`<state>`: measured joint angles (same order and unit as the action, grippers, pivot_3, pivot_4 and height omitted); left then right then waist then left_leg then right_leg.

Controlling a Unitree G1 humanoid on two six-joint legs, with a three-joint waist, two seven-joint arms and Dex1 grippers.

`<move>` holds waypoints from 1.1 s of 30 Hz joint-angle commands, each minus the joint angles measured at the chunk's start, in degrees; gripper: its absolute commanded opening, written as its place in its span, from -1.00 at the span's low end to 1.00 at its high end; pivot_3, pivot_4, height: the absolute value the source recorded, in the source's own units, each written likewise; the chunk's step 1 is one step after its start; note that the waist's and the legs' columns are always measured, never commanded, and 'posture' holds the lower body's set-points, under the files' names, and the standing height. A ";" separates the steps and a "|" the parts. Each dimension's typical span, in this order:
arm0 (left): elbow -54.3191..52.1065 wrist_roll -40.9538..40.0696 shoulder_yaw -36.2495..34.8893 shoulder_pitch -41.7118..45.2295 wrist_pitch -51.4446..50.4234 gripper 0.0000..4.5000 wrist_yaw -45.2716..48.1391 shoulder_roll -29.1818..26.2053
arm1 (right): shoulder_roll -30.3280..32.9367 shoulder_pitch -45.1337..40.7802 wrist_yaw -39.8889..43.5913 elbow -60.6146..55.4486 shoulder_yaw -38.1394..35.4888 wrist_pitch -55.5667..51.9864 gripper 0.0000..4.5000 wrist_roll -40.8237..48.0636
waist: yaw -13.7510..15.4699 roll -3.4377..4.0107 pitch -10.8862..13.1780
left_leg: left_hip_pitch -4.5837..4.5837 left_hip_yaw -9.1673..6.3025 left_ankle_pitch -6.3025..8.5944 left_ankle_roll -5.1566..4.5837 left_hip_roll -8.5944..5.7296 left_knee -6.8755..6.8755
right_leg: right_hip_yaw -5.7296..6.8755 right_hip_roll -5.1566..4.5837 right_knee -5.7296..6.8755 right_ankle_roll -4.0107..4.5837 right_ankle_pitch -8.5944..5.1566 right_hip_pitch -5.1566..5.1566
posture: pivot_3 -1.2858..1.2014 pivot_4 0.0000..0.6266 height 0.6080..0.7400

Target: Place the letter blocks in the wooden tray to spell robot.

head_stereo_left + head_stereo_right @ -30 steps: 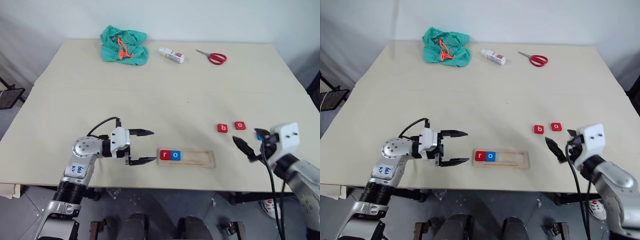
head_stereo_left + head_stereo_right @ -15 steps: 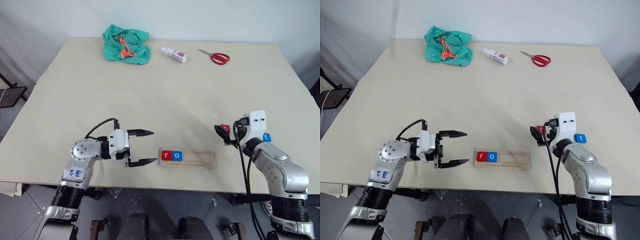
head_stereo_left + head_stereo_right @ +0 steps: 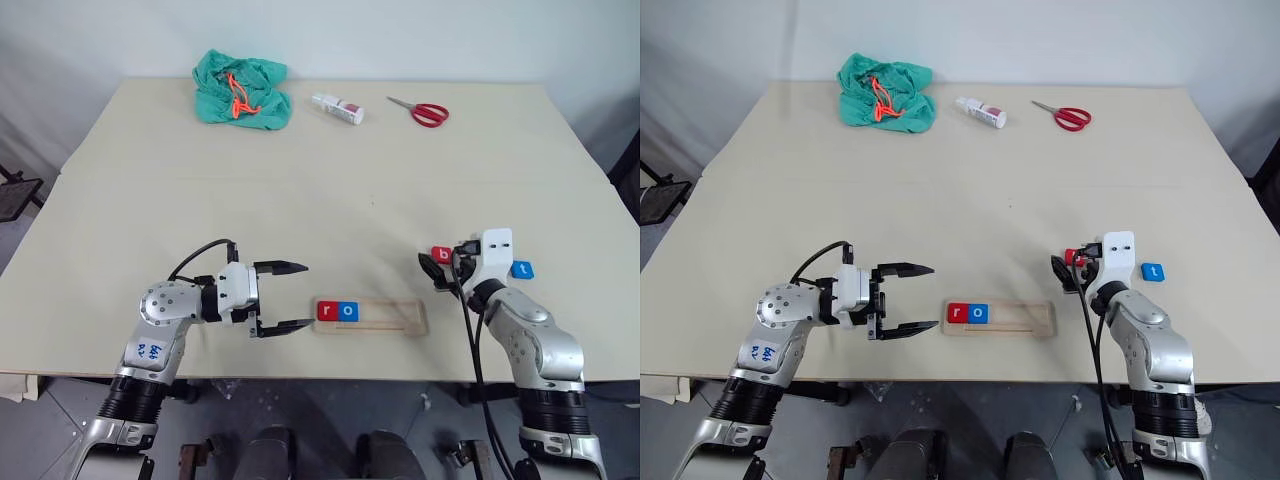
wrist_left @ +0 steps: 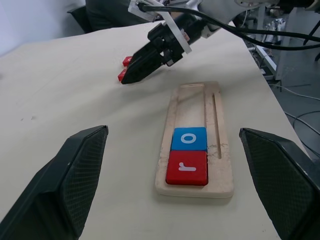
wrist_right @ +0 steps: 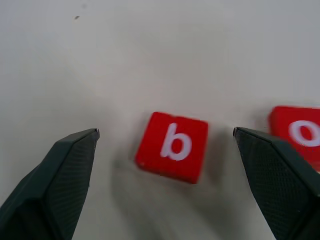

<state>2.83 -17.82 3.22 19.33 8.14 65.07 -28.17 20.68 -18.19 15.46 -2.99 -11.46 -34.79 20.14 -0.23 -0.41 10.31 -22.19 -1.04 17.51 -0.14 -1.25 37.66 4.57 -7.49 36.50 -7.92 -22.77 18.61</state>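
Note:
The wooden tray (image 3: 396, 316) lies near the table's front edge, with a red r block (image 3: 327, 311) and a blue o block (image 3: 348, 311) at its left end. My left gripper (image 3: 306, 294) stands open, level, just left of the tray and pointing at it. My right gripper (image 3: 432, 272) is open low over the table. In the right wrist view the red b block (image 5: 172, 145) lies between its fingers, untouched, and a red o block (image 5: 299, 133) lies beside it. A blue t block (image 3: 522, 269) lies right of the right hand.
At the table's far side lie a green cloth (image 3: 241, 90), a small white bottle (image 3: 338, 108) and red-handled scissors (image 3: 420, 111). The wide middle of the table (image 3: 330, 200) is bare. The tray sits close to the front edge.
My right gripper has moved from the front right edge inward and forward, and lower, to the red b block. The left gripper has stayed put. The blocks have not moved.

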 commanded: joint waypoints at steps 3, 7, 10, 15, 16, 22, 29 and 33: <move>-2.73 -1.29 -1.19 -0.79 -0.13 0.99 -0.68 -0.94 | -0.93 -0.86 -0.88 2.50 0.72 2.63 1.00 -2.26 | 0.00 0.00 0.00 | 0.01 0.00 0.00 0.00 0.00 0.01 | 0.00 0.00 0.01 0.00 0.00 0.00 | 0.03 -0.52 1.00; -2.96 -1.29 -1.35 -0.84 -0.38 1.00 -1.07 -1.21 | -1.70 -1.57 -1.81 4.30 1.39 3.53 0.83 -3.81 | -0.02 0.00 0.00 | 0.03 0.00 0.00 0.00 0.01 0.02 | -0.01 0.01 0.01 0.00 0.00 -0.01 | 0.03 -0.52 1.00; -2.91 -1.30 -1.54 -0.89 -0.39 1.00 -1.25 -1.48 | -2.30 -0.89 -2.15 3.74 1.55 4.06 0.46 -4.24 | -0.01 0.00 0.00 | 0.03 0.00 0.00 0.00 0.01 0.01 | -0.01 0.01 0.02 0.00 0.00 -0.01 | 0.03 -0.52 1.00; -2.66 -1.36 -1.79 -0.91 -0.30 1.00 -1.55 -1.82 | -2.52 0.55 -2.44 1.73 1.08 3.98 -0.29 -4.48 | -0.05 0.01 0.00 | 0.04 0.01 0.00 0.00 0.02 -0.01 | -0.02 0.02 0.02 0.00 0.00 0.00 | 0.03 -0.52 1.00; -2.58 -1.37 -1.84 -0.92 -0.24 1.00 -1.55 -1.87 | -2.51 0.79 -2.52 1.38 0.98 4.01 -0.35 -4.46 | -0.02 0.01 0.00 | 0.04 0.00 0.00 0.00 0.03 -0.01 | -0.01 0.02 0.02 0.00 0.00 0.00 | 0.03 -0.52 1.00; -1.85 -1.60 -1.56 -0.30 -0.21 1.00 -1.05 -1.74 | -0.82 1.62 -0.51 -5.91 0.12 2.44 -0.34 -2.24 | 0.01 0.02 0.01 | 0.03 0.01 0.00 0.00 0.02 -0.02 | -0.02 0.01 0.01 0.00 0.00 0.01 | 0.03 -0.52 1.00; 0.14 -3.02 -0.85 1.10 0.16 1.00 2.65 -1.69 | -0.40 11.21 -3.66 -23.57 -3.90 -7.97 -0.34 1.27 | 0.51 0.04 0.02 | 0.01 -0.07 0.00 0.00 -0.01 -0.03 | -0.01 0.00 0.00 0.00 0.00 -0.01 | 0.03 -0.52 1.00; 1.51 -3.49 -0.77 2.22 0.39 1.00 4.63 -1.53 | -1.97 18.12 -6.14 -32.36 -5.31 -11.90 -0.34 2.31 | 0.33 0.05 0.01 | -0.01 -0.01 0.00 0.00 -0.04 -0.12 | -0.07 -0.02 -0.07 0.00 0.00 0.01 | 0.03 -0.52 1.00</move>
<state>4.59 -19.99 2.79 20.75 7.67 68.85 -29.63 19.02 -0.29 10.39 -30.69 -14.77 -45.79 21.36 0.10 -0.36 10.32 -22.18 -1.05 17.51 -0.13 -1.28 37.53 4.51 -7.50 36.45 -7.92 -22.77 18.61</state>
